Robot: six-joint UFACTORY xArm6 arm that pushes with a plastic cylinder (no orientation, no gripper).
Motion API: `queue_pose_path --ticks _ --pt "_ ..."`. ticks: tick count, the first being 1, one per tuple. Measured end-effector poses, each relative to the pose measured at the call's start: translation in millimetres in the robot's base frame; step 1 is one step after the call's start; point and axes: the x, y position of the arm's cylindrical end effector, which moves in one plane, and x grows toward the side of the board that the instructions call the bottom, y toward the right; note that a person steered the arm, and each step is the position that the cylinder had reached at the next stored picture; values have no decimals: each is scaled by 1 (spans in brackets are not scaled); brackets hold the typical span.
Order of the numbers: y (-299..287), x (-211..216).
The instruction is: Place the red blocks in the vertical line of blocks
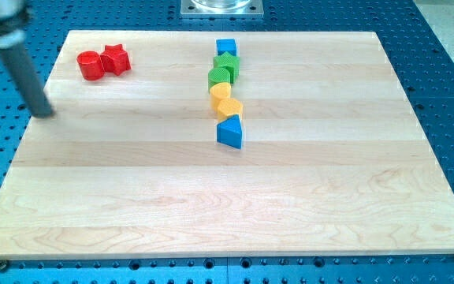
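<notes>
Wooden board (290,205): block line (226,93) runs top-to-bottom.

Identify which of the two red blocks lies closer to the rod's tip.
The red cylinder, the left one of the pair. It sits between my tip and the red star-shaped block, which touches it on the view's right.

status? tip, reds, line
My tip at board's left edge, below-left of the reds, touching nothing. Red cylinder and red star together, top left. Vertical line mid-board, unjoined. Path between clear.
</notes>
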Motion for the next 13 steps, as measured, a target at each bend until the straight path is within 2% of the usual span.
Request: queue_pose_path --ticks 1,2,3,4,6,7,8,9,11,12,13 --pt "6 -73" --pt "13 -113" --pt "72 -100" --pt "79 -3" --pt "165 79" --pt "249 136" --pt "215 124" --pt "206 102" --pt "228 81" --pt "280 93" --pt "264 105"
